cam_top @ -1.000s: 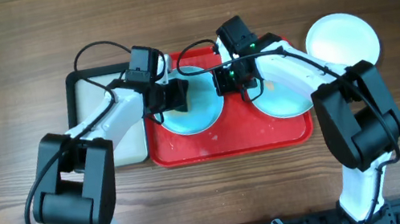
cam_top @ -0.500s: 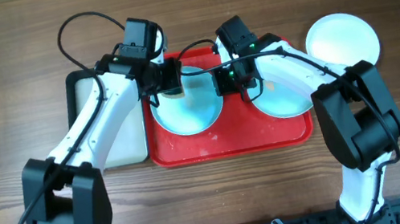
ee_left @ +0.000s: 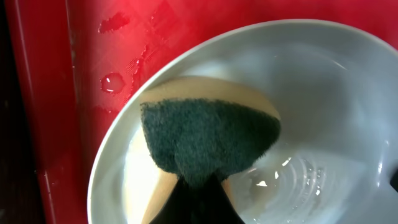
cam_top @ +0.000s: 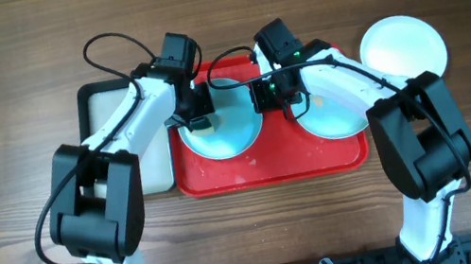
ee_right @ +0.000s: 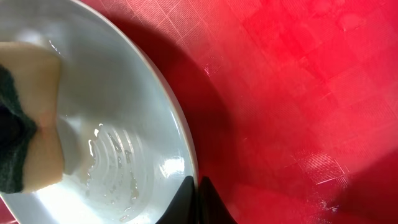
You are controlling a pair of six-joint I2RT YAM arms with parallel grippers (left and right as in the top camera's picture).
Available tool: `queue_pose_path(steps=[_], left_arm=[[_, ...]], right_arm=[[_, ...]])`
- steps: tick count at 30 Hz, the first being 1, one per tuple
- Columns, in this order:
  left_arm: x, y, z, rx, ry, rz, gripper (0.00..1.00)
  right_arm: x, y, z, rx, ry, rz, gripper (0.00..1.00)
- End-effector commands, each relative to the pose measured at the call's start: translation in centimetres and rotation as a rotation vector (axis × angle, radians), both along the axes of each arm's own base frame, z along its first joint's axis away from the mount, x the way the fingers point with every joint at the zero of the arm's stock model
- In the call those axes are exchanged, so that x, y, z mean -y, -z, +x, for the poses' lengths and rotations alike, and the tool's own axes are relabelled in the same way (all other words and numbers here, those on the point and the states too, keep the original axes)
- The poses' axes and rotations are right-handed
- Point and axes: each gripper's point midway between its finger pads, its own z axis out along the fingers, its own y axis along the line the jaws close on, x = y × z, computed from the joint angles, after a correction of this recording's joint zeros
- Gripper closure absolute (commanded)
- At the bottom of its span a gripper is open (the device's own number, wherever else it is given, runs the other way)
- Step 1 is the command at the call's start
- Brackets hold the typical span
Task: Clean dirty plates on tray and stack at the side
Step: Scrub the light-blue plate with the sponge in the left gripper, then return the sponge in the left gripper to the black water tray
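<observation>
A pale blue plate (cam_top: 234, 132) lies on the left part of the red tray (cam_top: 271, 169). My left gripper (cam_top: 197, 112) is shut on a yellow sponge with a dark green scouring face (ee_left: 211, 134) and presses it on this plate (ee_left: 329, 93) near its left rim. My right gripper (cam_top: 266, 94) is shut on the plate's right rim (ee_right: 194, 186); the sponge shows at the left in the right wrist view (ee_right: 25, 137). A second pale blue plate (cam_top: 336, 115) lies on the tray's right part. The white plate (cam_top: 402, 47) lies on the table right of the tray.
A smaller black-rimmed tray with a pale inside (cam_top: 113, 114) stands directly left of the red tray. Water drops lie on the red tray (ee_left: 112, 81). The wooden table (cam_top: 4, 65) surrounds both trays.
My left gripper with the sponge moved up along the plate's left side and back down, and the left arm swung. The right gripper kept its hold on the rim.
</observation>
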Motion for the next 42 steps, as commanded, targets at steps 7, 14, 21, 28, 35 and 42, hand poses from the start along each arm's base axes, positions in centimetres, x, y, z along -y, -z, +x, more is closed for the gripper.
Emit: queue_pose_path(steps=[7, 14, 21, 28, 35, 42], left_arm=[[3.5, 0.8, -1.4, -0.069, 0.043, -0.111, 0.96], [4.2, 2.6, -2.4, -0.109, 0.055, -0.148, 0.96], [7.9, -1.0, -1.4, -0.034, 0.135, -0.382, 0.96], [2.9, -6.8, 0.9, 0.173, 0.049, -0.201, 0.96], [0.1, -4.3, -1.5, 0.068, 0.014, -0.054, 0.96], [-1.3, 0.8, -2.1, 0.032, -0.050, 0.015, 0.96]], right_arm=[[-0.5, -0.8, 0.1, 0.015, -0.011, 0.019, 0.96], [-0.5, -0.8, 0.1, 0.016, -0.010, 0.019, 0.96], [-0.5, -0.8, 0.1, 0.015, -0.011, 0.019, 0.96], [-0.5, -0.8, 0.1, 0.016, -0.011, 0.019, 0.96], [-0.5, -0.8, 0.1, 0.017, -0.011, 0.020, 0.96], [-0.5, -0.8, 0.1, 0.017, -0.011, 0.020, 0.96]])
